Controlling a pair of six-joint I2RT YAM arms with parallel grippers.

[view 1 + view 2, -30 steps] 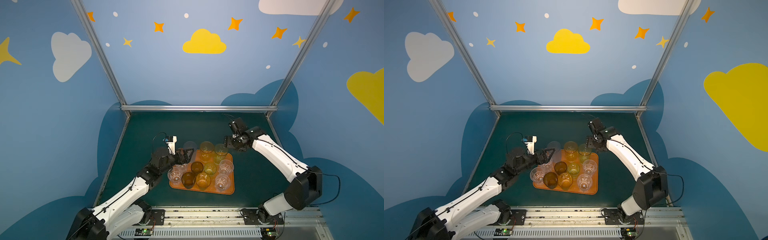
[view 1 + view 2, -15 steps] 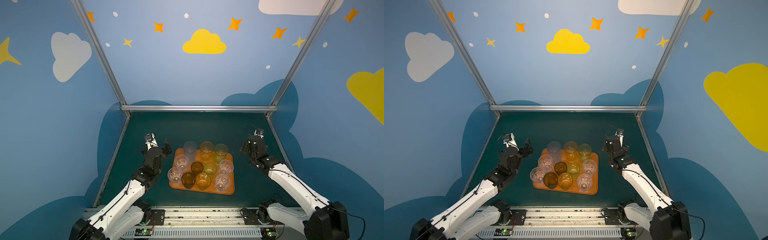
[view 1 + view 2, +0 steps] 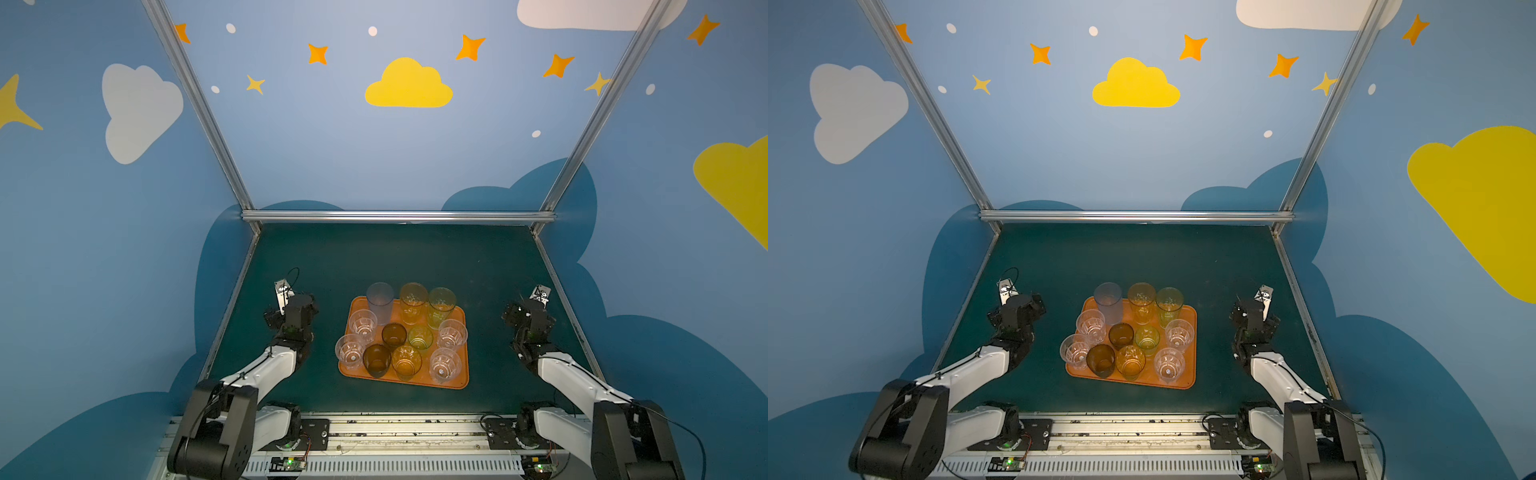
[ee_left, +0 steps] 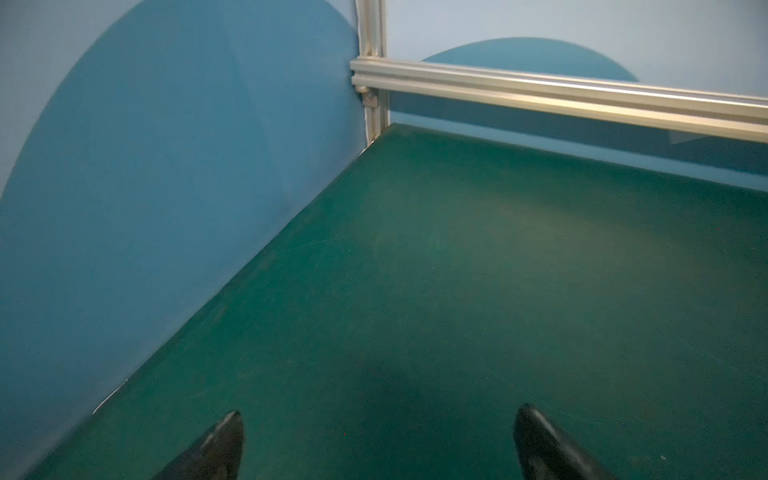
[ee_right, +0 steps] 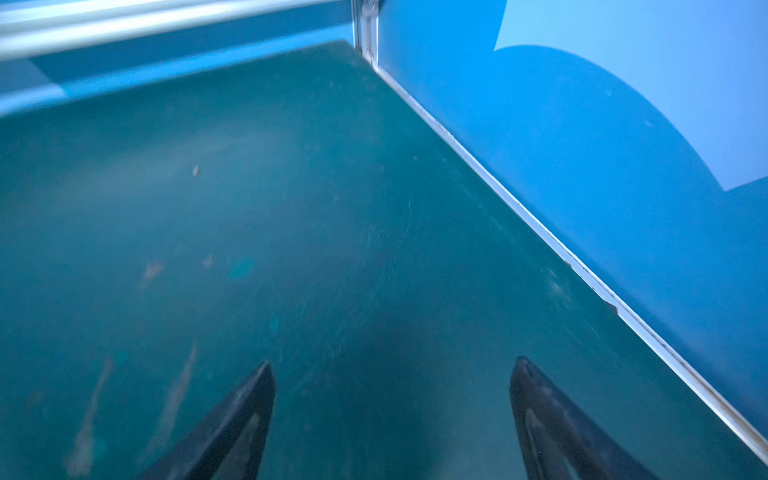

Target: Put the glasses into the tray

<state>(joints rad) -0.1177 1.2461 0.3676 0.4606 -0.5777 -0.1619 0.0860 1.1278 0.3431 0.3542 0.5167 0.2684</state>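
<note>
Eleven glasses (image 3: pixel 394 334) stand upright, packed together in the orange tray (image 3: pixel 461 380). The tray lies between the two grippers, well apart from each. Both arms have pulled back from the tray in the last second. The left gripper (image 4: pixel 380 411) and right gripper (image 5: pixel 392 362) hang with jaws wide apart, holding nothing. The task looks finished. Beneath is a dark green bench (image 3: pixel 374 257), enclosed by blue walls (image 3: pixel 374 166) painted with clouds and stars.
</note>
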